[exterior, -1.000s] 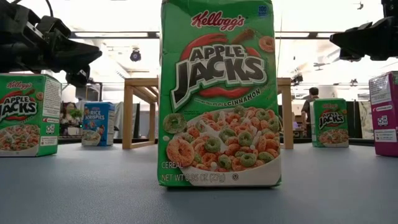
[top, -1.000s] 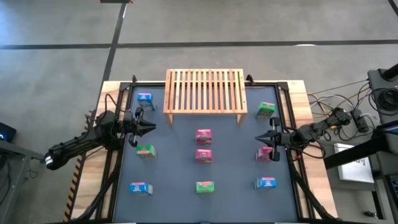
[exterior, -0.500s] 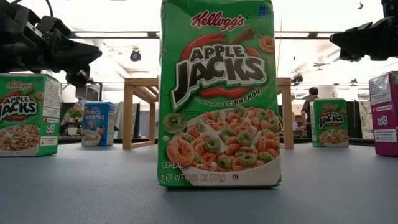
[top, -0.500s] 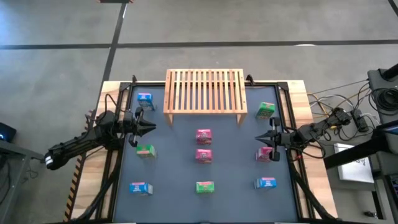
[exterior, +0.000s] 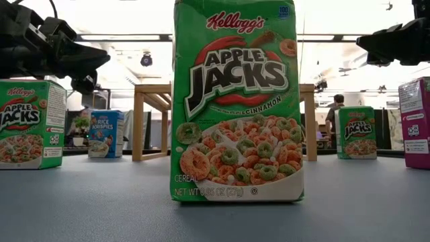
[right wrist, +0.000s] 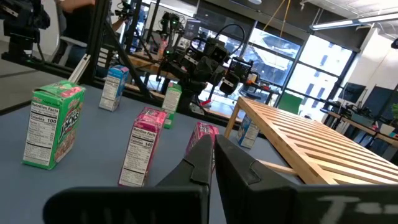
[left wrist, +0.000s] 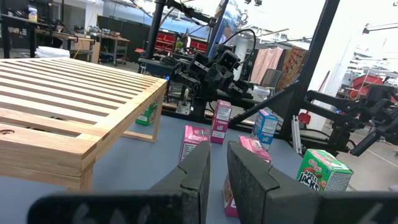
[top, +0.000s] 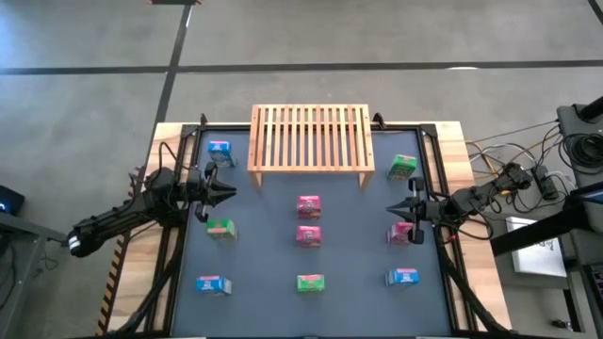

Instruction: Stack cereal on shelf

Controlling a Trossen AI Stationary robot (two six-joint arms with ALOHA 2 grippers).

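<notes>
Dark grey tabletop (top: 264,235) in a workshop room; left tool (top: 229,195) and right tool (top: 408,209) both pressed together

In the low view the big green box (exterior: 238,101) near the table's front edge hides the middle of the shelf (exterior: 149,121) and the pink boxes behind it. A pink box (exterior: 415,123) is cut off by the right edge of that picture, and another green box (exterior: 28,124) by the left edge. From above, the print on every box is too small to read. In the left wrist view, the left gripper (left wrist: 217,177) covers the lower part of the nearest pink boxes (left wrist: 194,140). A person (exterior: 334,107) far behind the table is too small and dim to tell more.
</notes>
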